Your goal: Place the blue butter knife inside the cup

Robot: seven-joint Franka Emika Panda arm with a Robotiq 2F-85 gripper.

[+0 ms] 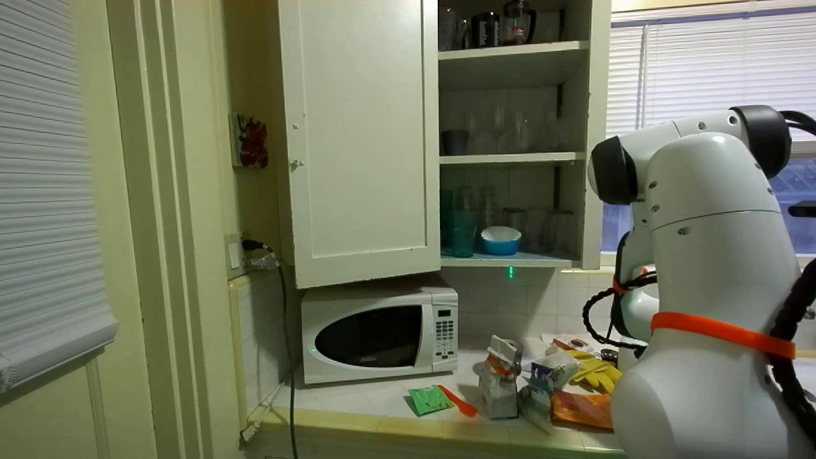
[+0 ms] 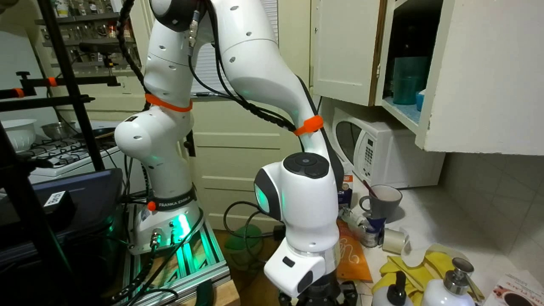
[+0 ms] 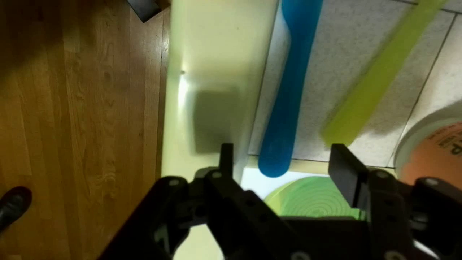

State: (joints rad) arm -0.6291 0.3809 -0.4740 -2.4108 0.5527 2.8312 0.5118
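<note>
The blue butter knife (image 3: 294, 79) lies along the counter's front edge in the wrist view. Its rounded handle end reaches between my fingers in that picture, and its upper end runs out of frame. My gripper (image 3: 281, 146) is open and holds nothing. How high it is above the knife I cannot tell. In an exterior view the gripper (image 2: 318, 295) points down at the bottom edge, its fingertips cut off. The cup is a grey mug (image 2: 384, 204) standing upright on the counter by the microwave, with a dark red stick in it. The blue knife is out of view in both exterior views.
A yellow-green utensil (image 3: 379, 83) lies right of the blue knife, by an orange-topped round container (image 3: 438, 155). A green ringed round thing (image 3: 317, 198) is below. An orange bag (image 2: 352, 255), yellow gloves (image 2: 420, 270), a pump bottle (image 2: 452, 291) and a carton (image 1: 500, 386) crowd the counter.
</note>
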